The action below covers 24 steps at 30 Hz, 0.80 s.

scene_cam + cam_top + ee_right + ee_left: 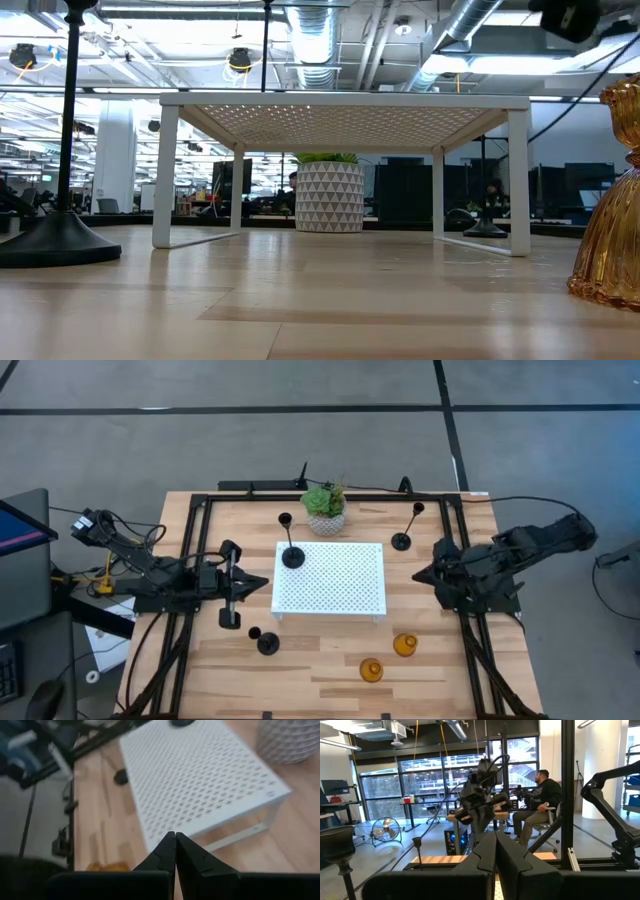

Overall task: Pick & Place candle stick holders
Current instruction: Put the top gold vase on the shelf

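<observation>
A white perforated stand (335, 585) sits mid-table. One tall black candle holder (292, 555) stands by its round base on the stand's far left corner. A second tall black one (402, 540) stands on the table by the stand's far right corner. Another black holder (268, 643) stands on the table near the front left and also shows in the low view (58, 240). Two amber holders (405, 646) (371, 670) stand at the front right. My left gripper (262, 584) is shut and empty just left of the stand. My right gripper (418, 574) is shut and empty just right of it.
A green plant in a white patterned pot (325, 510) stands behind the stand at the far edge. Black frame rails (190, 560) run along the table's left, right and far sides. A person sits in the room beyond the table (542, 805).
</observation>
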Motion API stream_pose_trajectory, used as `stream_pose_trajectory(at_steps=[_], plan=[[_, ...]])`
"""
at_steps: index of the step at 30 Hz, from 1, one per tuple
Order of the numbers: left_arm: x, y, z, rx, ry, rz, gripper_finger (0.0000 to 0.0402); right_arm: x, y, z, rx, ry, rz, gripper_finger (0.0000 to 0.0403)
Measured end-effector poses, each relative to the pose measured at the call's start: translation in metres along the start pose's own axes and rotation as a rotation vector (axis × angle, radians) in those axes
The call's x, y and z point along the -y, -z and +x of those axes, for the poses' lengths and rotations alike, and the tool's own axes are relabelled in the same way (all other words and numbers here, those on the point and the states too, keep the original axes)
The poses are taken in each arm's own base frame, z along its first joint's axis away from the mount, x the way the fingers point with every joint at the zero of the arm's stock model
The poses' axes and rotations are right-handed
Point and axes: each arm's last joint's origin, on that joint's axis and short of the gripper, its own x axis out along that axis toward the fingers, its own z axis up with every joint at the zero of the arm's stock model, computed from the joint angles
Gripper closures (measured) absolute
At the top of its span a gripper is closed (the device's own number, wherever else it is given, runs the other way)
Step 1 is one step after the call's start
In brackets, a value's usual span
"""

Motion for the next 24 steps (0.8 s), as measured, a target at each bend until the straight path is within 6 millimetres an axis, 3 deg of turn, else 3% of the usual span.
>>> stream_pose_trajectory(at_steps=[4,13,24], plan=[[0.000,0.000,0.000,0.000,0.000,-0.007,0.0395,-0.013,0.000,0.005,-0.129,-0.006,0.024,0.0403],[0.000,0.000,0.000,0.001,0.000,-0.011,0.0395,-0.037,0.024,0.029,-0.429,0.045,0.123,0.0403],[0.000,0.000,0.000,0.001,0.000,-0.012,0.0395,-0.080,0.048,0.052,-0.530,-0.025,0.227,0.0403]])
